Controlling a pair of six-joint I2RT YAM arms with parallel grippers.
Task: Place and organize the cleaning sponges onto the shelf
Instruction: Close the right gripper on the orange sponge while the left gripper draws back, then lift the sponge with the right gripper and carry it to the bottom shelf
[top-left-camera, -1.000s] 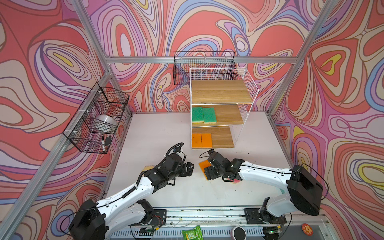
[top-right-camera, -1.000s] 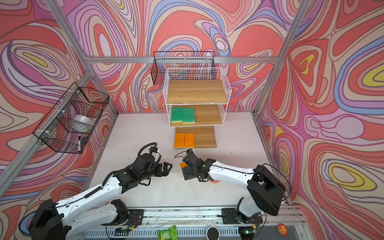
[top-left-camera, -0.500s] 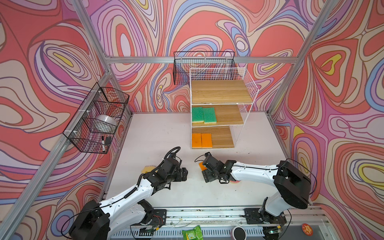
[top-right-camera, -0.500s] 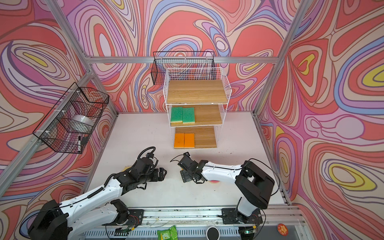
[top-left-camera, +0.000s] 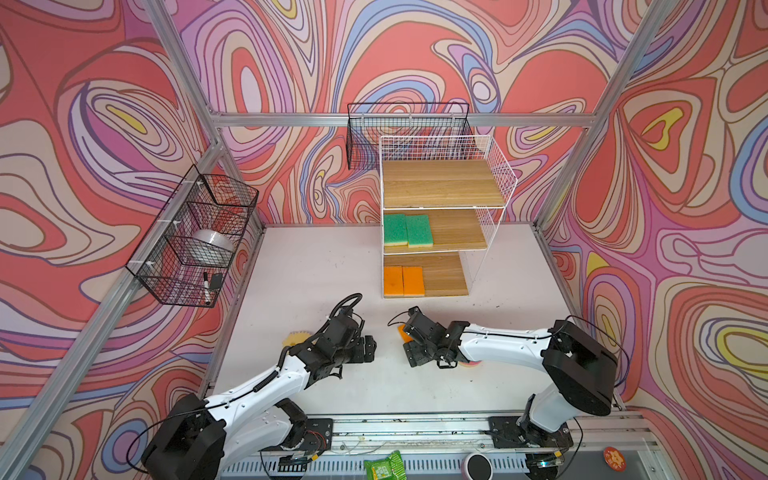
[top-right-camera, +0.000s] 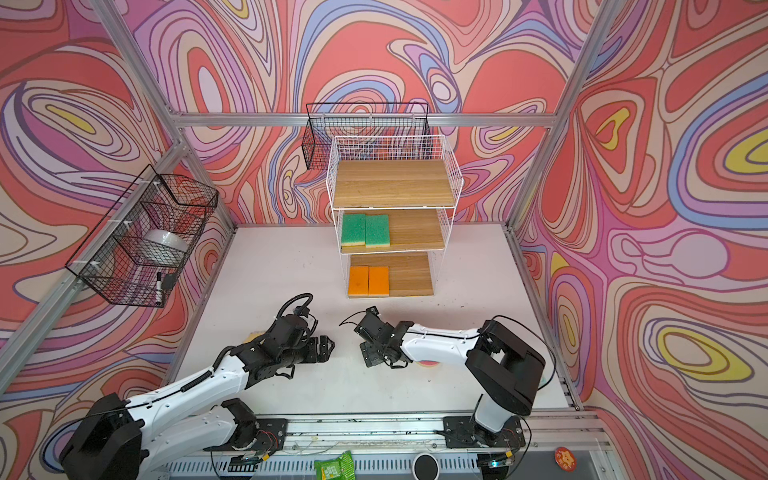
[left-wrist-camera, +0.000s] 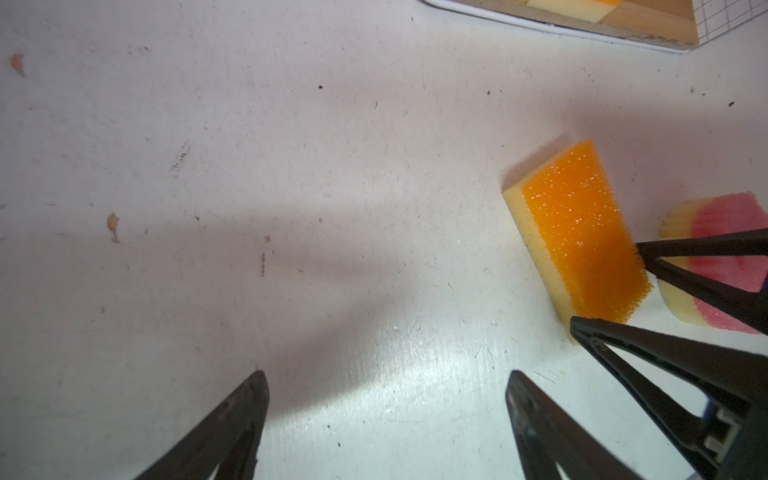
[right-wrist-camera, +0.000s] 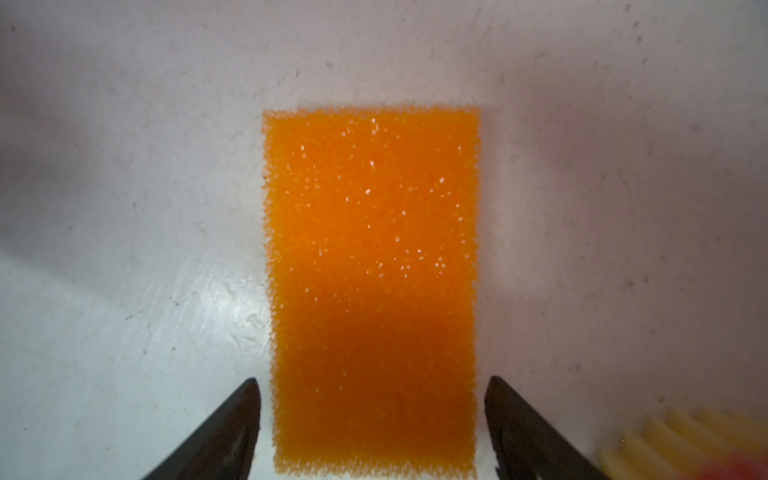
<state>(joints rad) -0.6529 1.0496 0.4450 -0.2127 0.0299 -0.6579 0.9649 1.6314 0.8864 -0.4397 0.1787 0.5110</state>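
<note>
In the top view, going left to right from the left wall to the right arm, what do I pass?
black side basket → yellowish sponge → left gripper → right gripper → pink sponge

You are working in a robotics lab test cell: aluminium frame bars box in a white table, printed swirl-pattern panels serve as its walls, black wire baskets hang from the frame, and two white arms sit on a metal rail along the front edge
</note>
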